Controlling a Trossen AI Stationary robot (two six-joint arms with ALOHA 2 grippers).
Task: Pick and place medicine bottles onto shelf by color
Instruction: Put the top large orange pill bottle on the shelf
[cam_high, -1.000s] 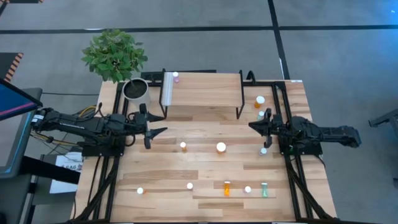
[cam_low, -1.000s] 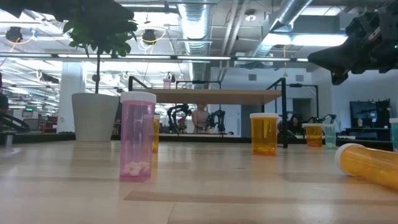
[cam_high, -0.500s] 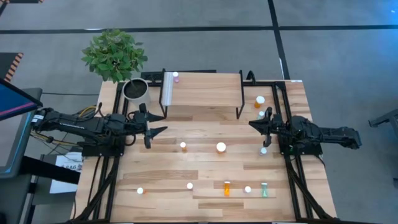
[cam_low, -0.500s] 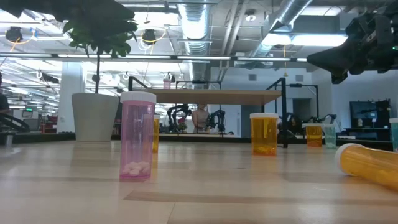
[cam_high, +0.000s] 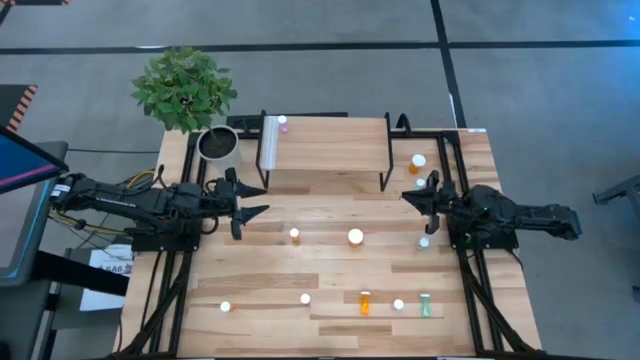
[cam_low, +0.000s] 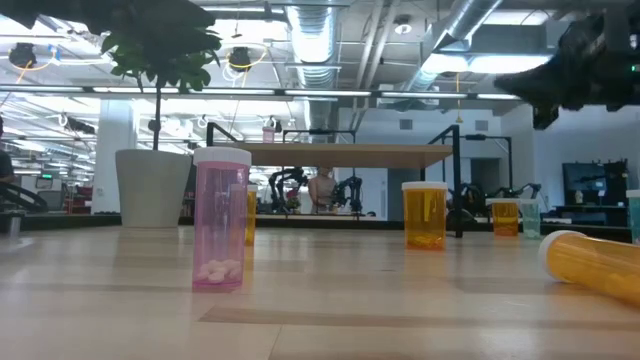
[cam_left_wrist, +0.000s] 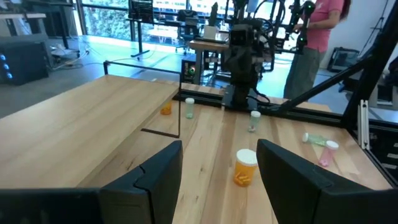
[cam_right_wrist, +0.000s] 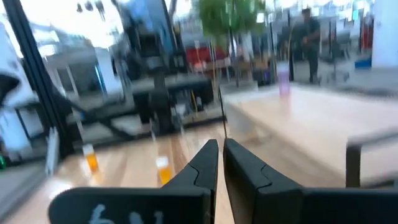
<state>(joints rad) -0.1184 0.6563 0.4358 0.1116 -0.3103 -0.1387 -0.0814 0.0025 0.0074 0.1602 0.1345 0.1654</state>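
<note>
On the raised light-wood shelf (cam_high: 325, 143) stands one pink bottle (cam_high: 283, 122); others remain on the surface (cam_high: 260, 270), left gripper (cam_high: 250, 203) spread, right gripper (cam_high: 408, 196) pressed together, both empty.

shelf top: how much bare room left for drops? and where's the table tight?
The shelf is nearly all bare wood; only one pink bottle stands at its back left corner. The table's left half, beside the left gripper, is open too. It is crowded near the right gripper, with bottles behind and beside it, and along the front right edge.

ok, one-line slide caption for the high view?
Both arms flank the shelf; one pink bottle shelved, other bottles scattered on the table.
</note>
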